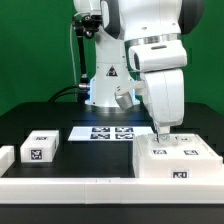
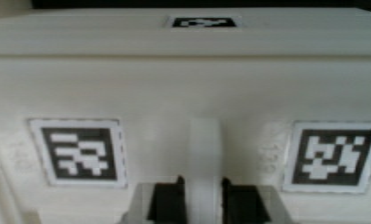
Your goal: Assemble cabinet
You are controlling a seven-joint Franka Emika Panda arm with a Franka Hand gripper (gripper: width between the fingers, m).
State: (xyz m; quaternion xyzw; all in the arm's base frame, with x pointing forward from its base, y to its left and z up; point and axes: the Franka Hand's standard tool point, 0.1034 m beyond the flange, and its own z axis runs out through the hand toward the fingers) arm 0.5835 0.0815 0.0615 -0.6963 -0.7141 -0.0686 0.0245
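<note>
My end effector is down on the top of the white cabinet body, which lies directly beneath it on the worktop. In the wrist view my fingers stand either side of a raised ridge between two tags. They grip it. A small tagged block lies well apart, toward the exterior view's left.

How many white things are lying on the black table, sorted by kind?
Big cabinet body: 1
Small white blocks: 2, one with a tag, one cut off at the picture's edge
Marker board: 1
Long white bar along the front: 1
Total: 5
</note>
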